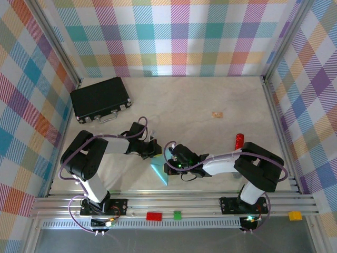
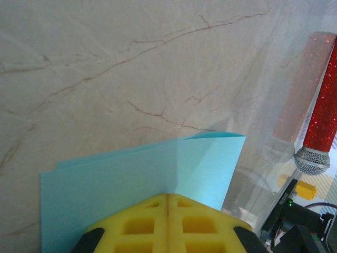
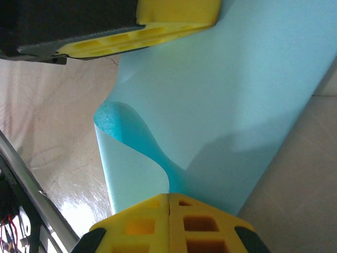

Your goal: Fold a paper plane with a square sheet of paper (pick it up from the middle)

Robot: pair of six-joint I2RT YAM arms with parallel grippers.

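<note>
My left end effector [image 2: 167, 197] and right end effector [image 3: 168, 196] each pinched the square sheet of paper [image 1: 159, 169], midway along the surface's [image 1: 210, 95] near edge. Pulling them apart could tear or buckle it. The black case [image 1: 101, 99], far-left corner, sat closed, contents hidden.

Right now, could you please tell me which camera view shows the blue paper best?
The right wrist view: the paper spreads across the frame, with its curled edge plain to see. The left wrist view shows its folded corner and layered edges; the top view shows a small sliver of it, too small for detail.
</note>
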